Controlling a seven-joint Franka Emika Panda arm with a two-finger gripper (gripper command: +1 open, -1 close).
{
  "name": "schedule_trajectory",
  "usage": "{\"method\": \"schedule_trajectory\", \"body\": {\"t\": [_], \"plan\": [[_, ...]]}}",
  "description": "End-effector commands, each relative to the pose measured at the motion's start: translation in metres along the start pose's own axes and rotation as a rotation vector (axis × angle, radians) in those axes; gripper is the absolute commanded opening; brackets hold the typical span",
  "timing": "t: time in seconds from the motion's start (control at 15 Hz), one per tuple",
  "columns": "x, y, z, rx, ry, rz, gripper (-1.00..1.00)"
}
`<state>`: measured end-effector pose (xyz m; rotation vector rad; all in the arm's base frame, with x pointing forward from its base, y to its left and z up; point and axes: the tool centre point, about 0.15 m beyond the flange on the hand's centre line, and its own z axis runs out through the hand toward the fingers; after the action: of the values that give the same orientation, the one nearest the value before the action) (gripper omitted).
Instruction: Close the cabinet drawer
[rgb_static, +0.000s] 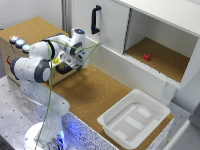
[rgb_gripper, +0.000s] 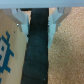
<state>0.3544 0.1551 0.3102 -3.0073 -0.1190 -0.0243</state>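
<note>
Your table (rgb_static: 95, 95) is cork-topped, with white cabinet walls behind. The claw (rgb_static: 75, 59) sits at the cabinet drawer (rgb_static: 64, 70) front; wrist view shows both fingers (rgb_gripper: 22, 20) spread apart straddling the black handle (rgb_gripper: 36, 55). Blue pixel-style print (rgb_gripper: 6, 45) beside it, unreadable. White tub (rgb_static: 134, 119) well apart from the claw.

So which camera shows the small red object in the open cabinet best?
The exterior view. The small red object lies unobstructed on the cork floor of the open white cabinet. The wrist view shows none of it: only the fingers, a dark band, light wood and cork.
</note>
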Motion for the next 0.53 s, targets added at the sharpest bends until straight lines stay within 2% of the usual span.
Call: {"method": "schedule_trajectory", "body": {"t": [0.0,0.47], "plan": [[0.007,-0.016,0.011,-0.002,-0.042,-0.065,-1.00],[0.031,-0.067,0.020,0.013,-0.051,-0.165,-1.00]]}}
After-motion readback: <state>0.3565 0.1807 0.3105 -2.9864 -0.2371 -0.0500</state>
